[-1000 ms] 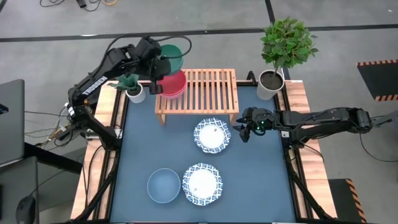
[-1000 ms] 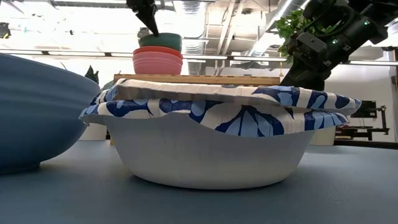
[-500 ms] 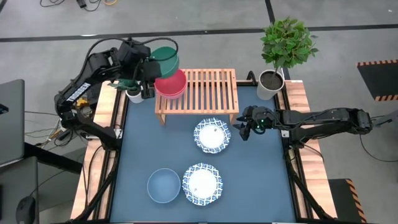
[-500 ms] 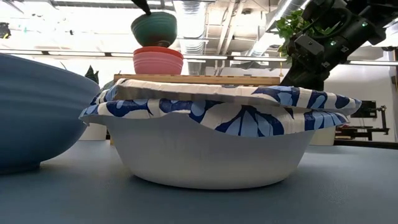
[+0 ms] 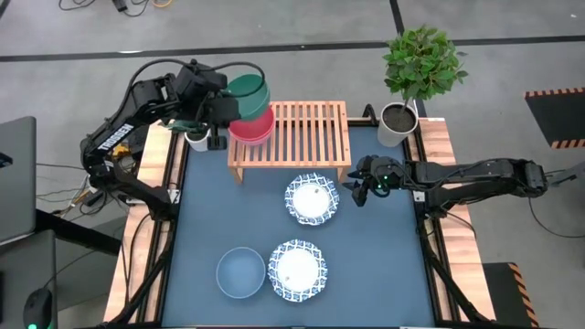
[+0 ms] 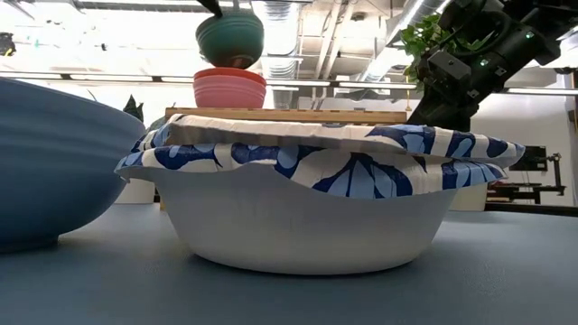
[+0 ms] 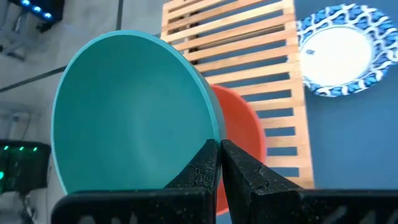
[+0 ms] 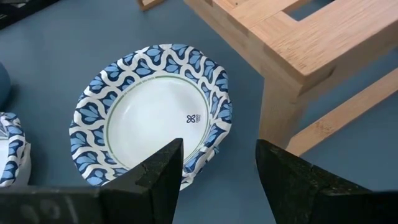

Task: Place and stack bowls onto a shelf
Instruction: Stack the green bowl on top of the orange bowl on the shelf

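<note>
Left tool (image 7: pixel 217 163) clamped on rim of teal bowl (image 5: pixel 247 91), bowl tilted, held just above pink bowl (image 5: pixel 253 125). Pink bowl sits on left end of shelf (image 5: pixel 311 128).

Right tool (image 8: pixel 217 165) waits with fingers spread, low over bench (image 5: pixel 384 265), beside shelf's right leg, near patterned bowl (image 5: pixel 312 198).

Second patterned bowl (image 5: pixel 297 268) and blue-grey bowl (image 5: pixel 240 271) rest at near bench edge.

Judgement: nesting step. Level teal bowl first, centre it over pink, lower straight, release only once seated; tilted drop risks a slide off the shelf edge.

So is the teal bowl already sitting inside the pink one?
No, the teal bowl hangs tilted above the pink bowl, held by the left gripper.
</note>
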Action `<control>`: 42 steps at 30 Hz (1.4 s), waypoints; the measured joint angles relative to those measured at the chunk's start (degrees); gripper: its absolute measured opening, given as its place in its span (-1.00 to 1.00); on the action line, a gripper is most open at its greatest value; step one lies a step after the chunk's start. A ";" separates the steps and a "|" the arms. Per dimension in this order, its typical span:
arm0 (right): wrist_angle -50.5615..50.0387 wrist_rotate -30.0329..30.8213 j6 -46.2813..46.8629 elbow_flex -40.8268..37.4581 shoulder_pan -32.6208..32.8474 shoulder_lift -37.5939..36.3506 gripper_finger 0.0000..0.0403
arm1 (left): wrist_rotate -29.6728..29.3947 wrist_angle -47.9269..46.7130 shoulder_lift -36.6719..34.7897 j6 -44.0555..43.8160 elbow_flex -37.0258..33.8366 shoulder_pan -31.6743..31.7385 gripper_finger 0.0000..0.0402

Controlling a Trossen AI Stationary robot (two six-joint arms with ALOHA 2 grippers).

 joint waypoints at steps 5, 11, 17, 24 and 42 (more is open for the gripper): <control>-0.01 -0.02 0.15 0.00 0.00 0.00 0.12 | 0.97 -0.01 0.00 0.13 0.00 -0.02 -1.00; 0.01 -0.02 0.13 0.00 0.00 0.00 0.12 | 2.58 -0.83 -0.04 -0.03 -1.73 -0.01 -1.00; 0.01 -0.04 0.13 0.00 0.00 0.00 0.12 | 0.32 -0.01 0.06 1.68 -7.64 -0.02 -1.00; -0.01 -0.07 0.37 0.00 0.00 0.00 0.12 | -0.61 2.68 0.07 2.74 -11.42 -0.01 -1.00; -0.01 -0.07 0.09 0.00 0.00 0.00 0.12 | 1.51 2.99 0.05 2.68 -11.45 0.00 -1.00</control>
